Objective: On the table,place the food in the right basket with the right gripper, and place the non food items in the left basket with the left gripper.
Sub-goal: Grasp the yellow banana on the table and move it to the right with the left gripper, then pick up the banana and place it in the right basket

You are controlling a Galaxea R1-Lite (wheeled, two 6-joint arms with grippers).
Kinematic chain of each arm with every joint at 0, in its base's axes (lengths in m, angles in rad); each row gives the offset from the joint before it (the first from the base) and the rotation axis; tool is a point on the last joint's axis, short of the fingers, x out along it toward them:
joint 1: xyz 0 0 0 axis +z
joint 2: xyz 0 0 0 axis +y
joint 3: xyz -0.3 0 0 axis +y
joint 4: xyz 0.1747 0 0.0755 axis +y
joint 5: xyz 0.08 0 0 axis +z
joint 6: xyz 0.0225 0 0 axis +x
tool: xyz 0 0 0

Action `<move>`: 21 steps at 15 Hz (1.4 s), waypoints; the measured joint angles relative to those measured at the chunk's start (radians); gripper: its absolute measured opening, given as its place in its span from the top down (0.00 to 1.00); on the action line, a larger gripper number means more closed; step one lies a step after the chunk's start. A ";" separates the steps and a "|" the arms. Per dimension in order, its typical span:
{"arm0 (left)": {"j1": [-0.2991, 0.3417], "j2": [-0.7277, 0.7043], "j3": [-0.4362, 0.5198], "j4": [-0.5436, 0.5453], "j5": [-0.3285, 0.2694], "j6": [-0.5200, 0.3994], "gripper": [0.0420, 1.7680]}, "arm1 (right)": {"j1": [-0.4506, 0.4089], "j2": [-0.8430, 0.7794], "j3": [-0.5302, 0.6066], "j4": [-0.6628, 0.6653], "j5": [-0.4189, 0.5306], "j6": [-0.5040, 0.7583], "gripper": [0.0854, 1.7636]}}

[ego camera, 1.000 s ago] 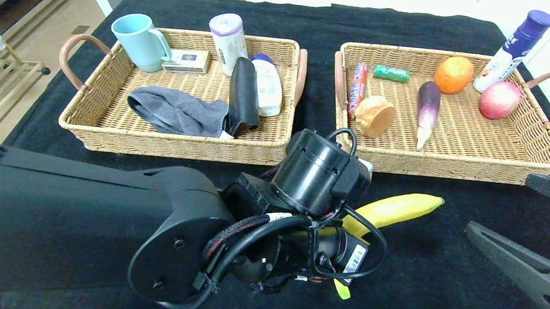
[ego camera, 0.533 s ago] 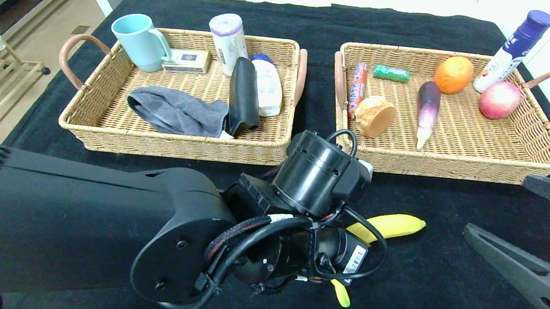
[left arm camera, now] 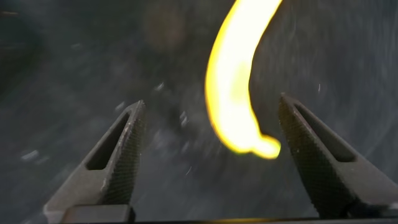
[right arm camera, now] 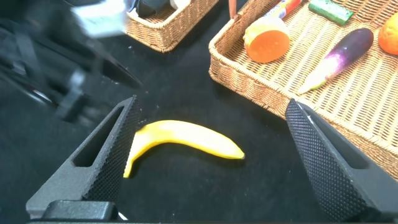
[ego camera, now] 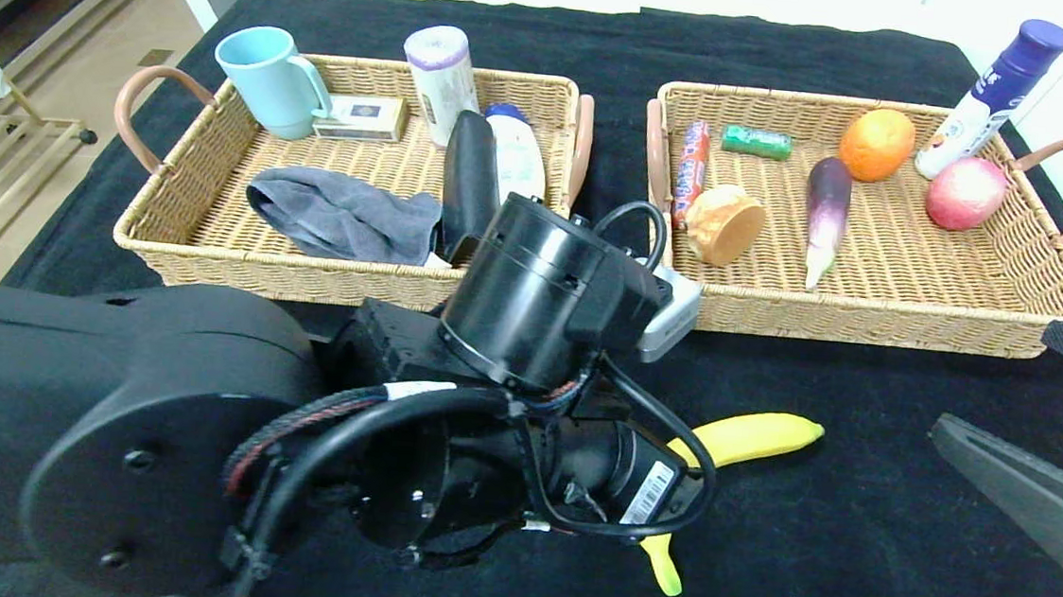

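A yellow banana point(ego camera: 753, 435) lies flat on the black table in front of the right basket point(ego camera: 871, 327). My left arm's wrist point(ego camera: 540, 309) hangs over the banana's stem end and hides the left gripper in the head view. In the left wrist view the left gripper point(left arm camera: 211, 102) is open, with the banana point(left arm camera: 233, 81) on the cloth below, touching neither finger. My right gripper point(ego camera: 1008, 388) is open at the right edge, beside the banana point(right arm camera: 186, 138). The left basket point(ego camera: 165, 251) holds a cup, a roll, a box, a bottle, a black case and a grey cloth.
The right basket holds a sausage, a green pack, bread point(ego camera: 725, 224), an eggplant point(ego camera: 826, 213), an orange and an apple. A purple-capped spray bottle point(ego camera: 993, 93) leans at that basket's far right corner. The table's edge runs close on the right.
The left gripper has opened and let go of the banana, which dropped from a raised tilt to lie flat. The left arm has lifted and drawn back. The right gripper barely moved.
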 joint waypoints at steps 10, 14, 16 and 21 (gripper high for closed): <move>0.244 -0.401 0.455 -0.234 -0.309 0.136 0.06 | 0.000 0.103 -0.037 0.003 -0.011 0.160 0.03; 0.345 -0.539 0.605 -0.322 -0.389 0.170 0.05 | 0.021 0.126 -0.077 0.076 -0.071 0.226 0.03; 0.362 -0.584 0.639 -0.327 -0.390 0.177 0.04 | 0.034 0.138 -0.087 0.089 -0.074 0.237 0.03; 0.363 -0.619 0.697 -0.334 -0.425 0.204 0.04 | 0.044 0.186 -0.112 0.148 -0.119 0.311 0.03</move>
